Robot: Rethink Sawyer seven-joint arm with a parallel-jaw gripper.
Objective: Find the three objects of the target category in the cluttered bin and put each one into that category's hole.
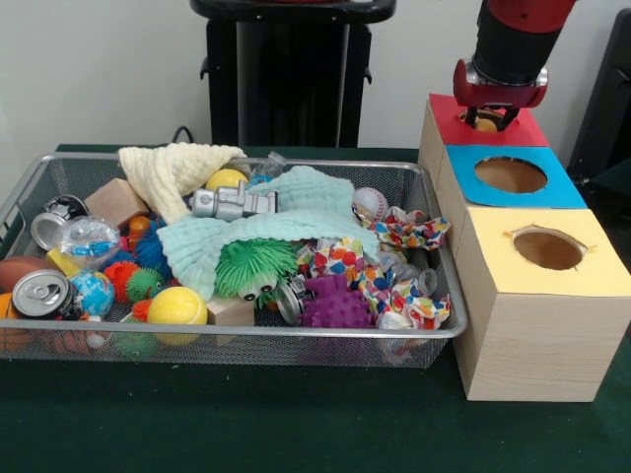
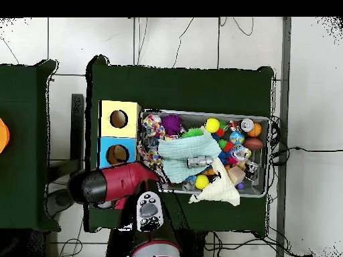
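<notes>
Hovering over the red box point(image 1: 485, 126), the tool point(image 1: 487, 120) sits right above that box's hole, a small orange-tan object point(image 1: 486, 125) between its tips. Whether the tips pinch it or it already lies in the hole, I cannot tell.

Boxes: three in a row, red farthest, then blue point(image 1: 515, 177), then yellow point(image 1: 547, 266), each with a round hole on top. Blue and yellow holes show nothing inside. In the overhead view the arm point(image 2: 114, 184) covers the red box.

Bin point(image 1: 227, 340): wire mesh, just beside the boxes on the green bench point(image 1: 296, 424). Mint cloth point(image 1: 296, 217) draped across the middle, a grey robot toy point(image 1: 235, 203) on top of it. Cream cloth point(image 1: 177, 169) at the far side. A green fuzzy toy with eyes point(image 1: 254, 268) pokes out under the mint cloth. Purple spiky ball point(image 1: 335, 304) near the front rim, a yellow ball point(image 1: 177, 307) further along, a can point(image 1: 41, 293) at the end away from the boxes. Baseball point(image 1: 370, 204) by the far rim, patterned wrappers point(image 1: 409, 235) at the box end.
</notes>
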